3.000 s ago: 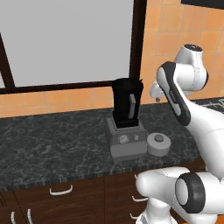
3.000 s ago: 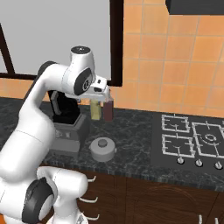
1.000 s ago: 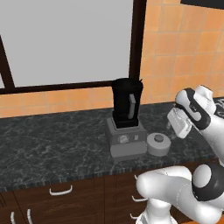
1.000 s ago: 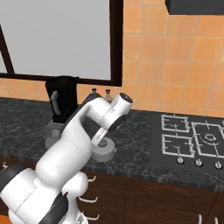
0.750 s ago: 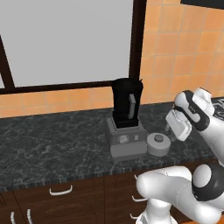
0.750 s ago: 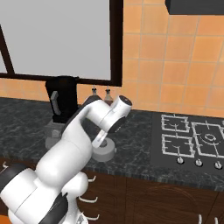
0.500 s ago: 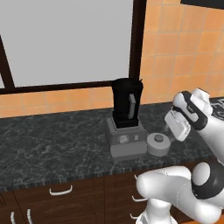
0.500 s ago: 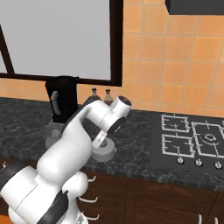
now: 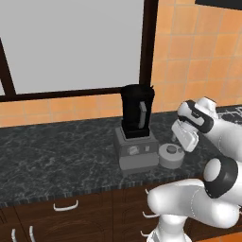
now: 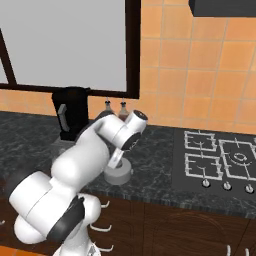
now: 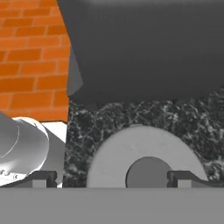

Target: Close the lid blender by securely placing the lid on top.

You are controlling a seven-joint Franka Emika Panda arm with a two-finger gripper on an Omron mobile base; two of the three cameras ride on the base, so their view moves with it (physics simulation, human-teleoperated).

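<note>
Grey lid [image 9: 170,155] lies flat on the tabletop [image 9: 56,156] beside the blender [image 9: 136,132]; the tool [image 11: 112,177] hovers above it, wide open, empty.

Even, bright rendered lighting is observed; soft shadows are cast; coarse blur is noted in the hand view.

Dark speckled stone counter [image 9: 56,156] runs along the wall, dark brown cabinets [image 9: 71,215] below with pale curved handles [image 9: 65,206]. Orange tiled wall [image 10: 200,75] behind. Large window [image 9: 71,42] with a flat grey pane and dark brown frame [image 9: 147,45] sits above the counter's back edge. Gas hob [image 10: 220,157] with grey burners and knobs set into the counter toward its right end. Dark hood [image 10: 222,7] at upper right. Two small bottles [image 10: 115,109] at the counter's back edge. Even, flat light.
</note>
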